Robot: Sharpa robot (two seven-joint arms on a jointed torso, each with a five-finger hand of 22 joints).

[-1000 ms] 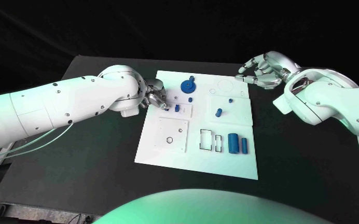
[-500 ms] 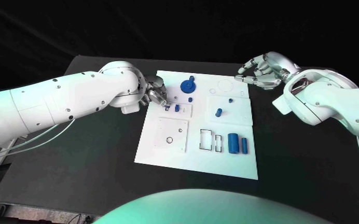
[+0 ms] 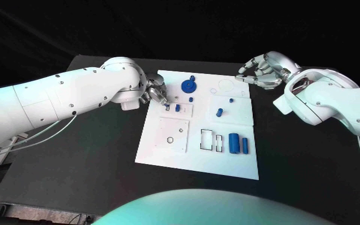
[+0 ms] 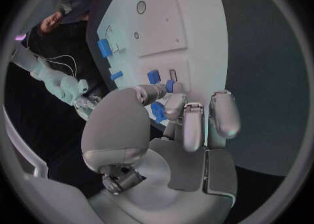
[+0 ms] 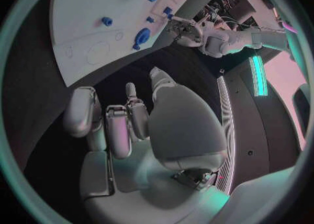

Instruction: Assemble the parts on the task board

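The white task board (image 3: 225, 162) lies in the middle of the black table. My left hand (image 3: 155, 94) hovers at its left edge, fingers curled in toward the thumb, and I hold a small blue part between them. Just past its fingertips (image 4: 175, 103), a small blue part (image 3: 178, 108) stands in a small oblong plate beside a dark slot (image 3: 166, 108). A round blue part (image 3: 188, 85) lies further back. A short blue peg (image 3: 220, 113) and two blue cylinders (image 3: 234, 142) lie to the right. My right hand (image 3: 259, 73) hangs off the board's far right corner, curled and holding nothing.
A white slab with a round hole (image 3: 171, 134) and two black-outlined rectangular pockets (image 3: 210, 140) sit on the board's near half. Bare black table (image 3: 90, 157) surrounds the board. In the right wrist view my hand (image 5: 124, 119) is above the table beside the board (image 5: 85, 14).
My left arm has shifted a little, and the hand has drawn slightly away from the small plate, uncovering the dark slot. The right arm has not moved.
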